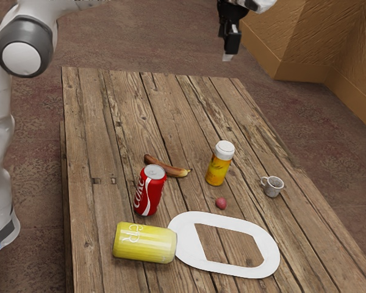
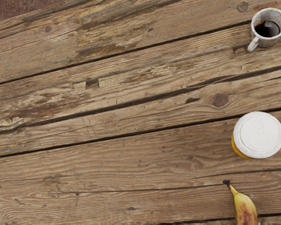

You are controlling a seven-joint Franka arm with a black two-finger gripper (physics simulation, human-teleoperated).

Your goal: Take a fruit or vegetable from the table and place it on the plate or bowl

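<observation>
**Tool [image 1: 230,52] high over the bench's [image 1: 110,122] far edge, nothing hanging from it; how far open I cannot tell.**
The banana [image 1: 168,166] [image 2: 245,208] lies flat mid-bench, curved, smooth-skinned and brown-spotted. The upright red can [image 1: 149,190] stands just beside it at its 7 o'clock, the white-capped yellow bottle [image 1: 220,162] [image 2: 257,135] at its 3 o'clock. A careless descent could knock either one, and both are slick cylinders likely to topple and roll. A pinch on the banana's tapering end could slip. The plate [image 1: 183,235], flat, white and oblong, lies at the banana's 5 o'clock, and its rim looks too low to stop a slide. A small round red fruit [image 1: 221,202] near it would roll if nudged. The planks are rough, weathered and gapped.
</observation>
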